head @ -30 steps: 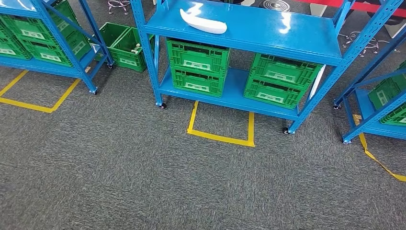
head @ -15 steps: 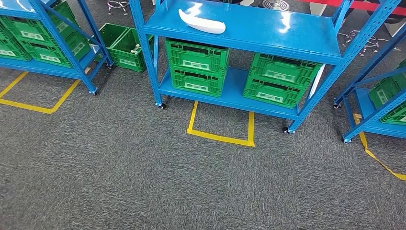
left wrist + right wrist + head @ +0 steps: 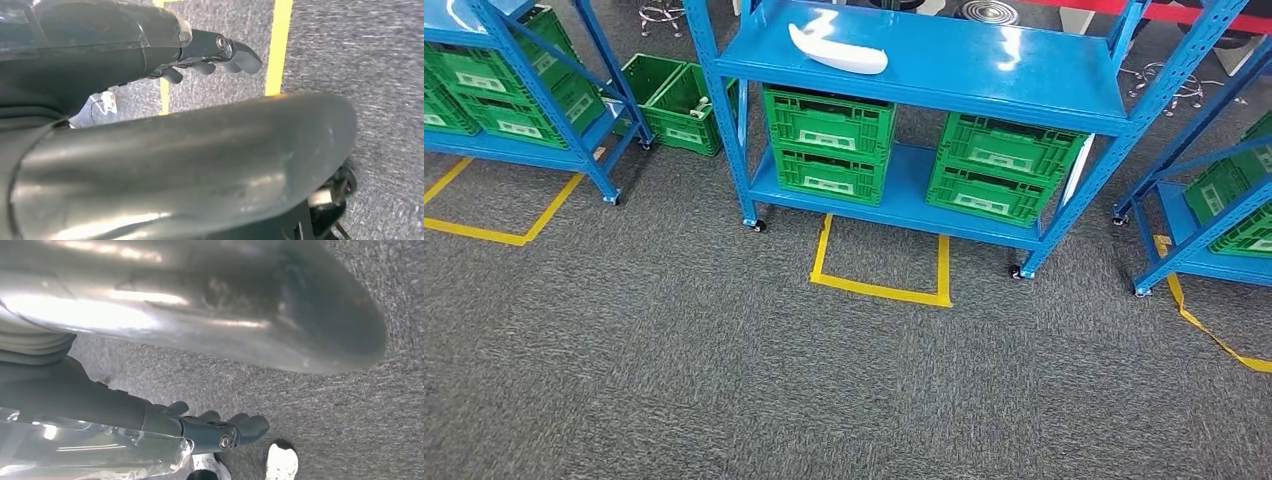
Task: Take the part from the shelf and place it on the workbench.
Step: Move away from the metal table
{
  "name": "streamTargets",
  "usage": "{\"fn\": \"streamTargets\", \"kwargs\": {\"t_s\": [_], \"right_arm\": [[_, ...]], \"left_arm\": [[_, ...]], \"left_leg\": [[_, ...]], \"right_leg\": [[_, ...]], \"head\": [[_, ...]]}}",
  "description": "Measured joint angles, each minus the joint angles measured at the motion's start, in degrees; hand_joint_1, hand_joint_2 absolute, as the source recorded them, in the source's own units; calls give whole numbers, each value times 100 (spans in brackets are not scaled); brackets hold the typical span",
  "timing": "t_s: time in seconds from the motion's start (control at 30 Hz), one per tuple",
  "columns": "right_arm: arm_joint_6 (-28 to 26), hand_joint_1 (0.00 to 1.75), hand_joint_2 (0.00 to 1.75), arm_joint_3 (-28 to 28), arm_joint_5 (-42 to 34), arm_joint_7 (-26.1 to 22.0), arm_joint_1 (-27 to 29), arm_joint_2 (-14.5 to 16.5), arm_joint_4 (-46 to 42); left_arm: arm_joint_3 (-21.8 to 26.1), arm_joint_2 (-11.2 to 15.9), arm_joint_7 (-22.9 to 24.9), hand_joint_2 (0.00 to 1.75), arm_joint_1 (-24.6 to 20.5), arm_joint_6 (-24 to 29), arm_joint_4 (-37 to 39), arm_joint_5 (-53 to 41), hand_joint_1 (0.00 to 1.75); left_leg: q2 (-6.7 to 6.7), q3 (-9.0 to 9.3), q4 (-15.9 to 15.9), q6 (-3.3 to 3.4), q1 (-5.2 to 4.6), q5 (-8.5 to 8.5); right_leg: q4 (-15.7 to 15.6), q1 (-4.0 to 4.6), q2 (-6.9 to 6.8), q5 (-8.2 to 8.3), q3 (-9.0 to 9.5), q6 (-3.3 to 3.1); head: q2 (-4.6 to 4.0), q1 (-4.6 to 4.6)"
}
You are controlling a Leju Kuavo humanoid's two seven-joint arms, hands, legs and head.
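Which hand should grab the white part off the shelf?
Probably left: the white part lies on the left half of the shelf. Left hand and right hand both hang empty over carpet.

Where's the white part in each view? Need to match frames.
Head view: white part lies on the blue shelf, top deck, left end.
Left wrist view: not in it.
Right wrist view: not in it.
Shared landmark: grey carpet; yellow tape in head and left wrist views.

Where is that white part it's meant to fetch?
In the head view the white part lies on the middle blue shelf's top level, toward its left end, above the green crates.
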Motion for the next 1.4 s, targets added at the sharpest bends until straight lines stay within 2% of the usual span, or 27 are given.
{"fn": "streamTargets", "kwargs": {"t_s": [0.03, 0.07, 0.1, 0.13, 0.17, 0.23, 0.27, 0.3, 0.33, 0.37, 0.4, 0.43, 0.5, 0.53, 0.57, 0.6, 0.73, 0.93, 1.1, 1.4], "right_arm": [[-1, 0, 0, 0, 0, 0, -19, -1, 1], [-1, 0, 0, 0, 0, 0, -35, 1, 1], [-1, 0, 0, 0, 0, 0, -42, 2, 2], [-1, 0, 0, 0, 0, 0, -41, 2, 3], [-1, 0, 0, -1, -1, 0, -27, 2, 4], [0, 0, 0, -2, 0, 0, -17, 0, 5], [1, 0, 0, -2, 1, 0, -19, -1, 5], [1, 0, 0, -2, 3, 0, -25, -3, 5], [2, 0, 0, -2, 5, 0, -24, -4, 5], [2, 0, 0, -2, 6, 0, -19, -5, 5], [3, 0, 0, -3, 7, 0, -12, -6, 5], [4, 0, 0, -4, 7, 0, -6, -5, 5], [9, 0, 0, -7, 16, 0, -1, -2, 5], [13, 0, 0, -8, 27, 0, -1, -1, 5], [17, 0, 0, -9, 39, 0, 1, 0, 5], [22, 0, 0, -9, 49, 0, 2, -3, 4], [38, 0, 0, -13, 61, 0, 0, -3, 9], [45, 0, 0, -25, 64, 0, -2, -2, 14], [49, 0, 0, -34, 68, 0, -1, 0, 19], [49, 0, 0, -49, 68, 0, -1, 2, 20]], "left_arm": [[0, -2, 1, 0, 0, 0, 0, -1, 0], [0, -1, 1, 0, 0, 0, 0, -1, 0], [0, 1, 1, 0, -1, 0, 0, -2, 0], [0, 1, 2, 0, -4, 0, 0, -2, 0], [0, 1, 2, 0, -8, 0, 0, -3, 0], [-1, 1, 2, 0, -14, 3, -1, -5, 0], [-1, 1, 3, 0, -14, 7, -1, -7, 0], [-2, 1, 9, 0, -11, 14, -1, -7, 0], [-4, 1, 15, 0, -8, 22, 0, -7, 0], [-9, 1, 23, 0, -5, 28, 0, -7, 0], [-16, 1, 32, 0, -4, 34, 0, -7, 0], [-23, 1, 35, 0, -5, 40, 0, -7, 0], [-33, 1, 46, 0, -9, 49, 0, -3, 0], [-34, 1, 51, 0, -12, 52, 0, 1, 0], [-35, 1, 59, 0, -13, 52, 0, 5, 0], [-36, -2, 71, 0, -14, 52, 0, 10, 0], [-37, 0, 101, 0, -8, 52, 4, 36, 0], [-37, -2, 109, 0, -9, 50, 4, 44, 0], [-37, -2, 109, 0, -9, 50, 4, 44, 0], [-37, -2, 109, 0, -9, 50, 4, 44, 0]], "left_leg": [[58, 28, 3, -32, -15, -29], [122, 48, 5, -65, -30, -54], [191, 64, 4, -95, -44, -72], [265, 87, -2, -123, -44, -90], [229, 108, 9, -158, -35, -128], [-88, 13, 279, -225, -5, -341], [-281, -137, 588, -249, 12, -513], [-382, -348, 986, -261, 21, -693], [-398, -563, 1362, -267, 25, -820], [-395, -728, 1604, -266, 26, -846], [-393, -804, 1645, -258, 26, -750], [-394, -772, 1466, -242, 25, -549], [-464, -507, 752, -186, 23, -75], [-510, -376, 434, -157, 19, 57], [-555, -296, 238, -133, 15, 114], [-578, -267, 154, -123, 15, 104], [-564, -247, 111, -122, 12, 95], [-516, -224, 112, -73, -1, 68], [-493, -204, 115, -34, -22, 43], [-493, -191, 114, -29, -23, 35]], "right_leg": [[-262, 19, -102, 88, 121, -31], [-394, 40, -159, 101, 176, -66], [-410, 63, -139, 77, 176, -108], [-408, 57, -58, 78, 167, -156], [-417, 48, 13, 83, 168, -191], [-438, 17, 149, 97, 181, -259], [-442, 8, 214, 102, 182, -283], [-442, 8, 287, 101, 178, -300], [-441, 12, 360, 100, 176, -311], [-439, 16, 426, 98, 178, -316], [-438, 19, 482, 93, 184, -320], [-437, 20, 534, 88, 195, -319], [-433, 24, 612, 67, 223, -298], [-424, 29, 644, 53, 227, -272], [-422, 30, 662, 45, 224, -241], [-412, 37, 671, 26, 217, -233], [-425, 38, 661, 12, 237, -307], [-486, 30, 683, 23, 283, -266], [-493, 8, 698, 7, 295, -174], [-490, 7, 699, -8, 300, -150]], "head": [[0, 18], [0, 14], [0, 0], [0, -19], [0, -35], [0, -78], [0, -121], [0, -172], [0, -216], [0, -248], [0, -272], [0, -291], [0, -321], [0, -334], [0, -340], [0, -339], [0, -282], [0, -221], [0, -208], [0, -222]]}}
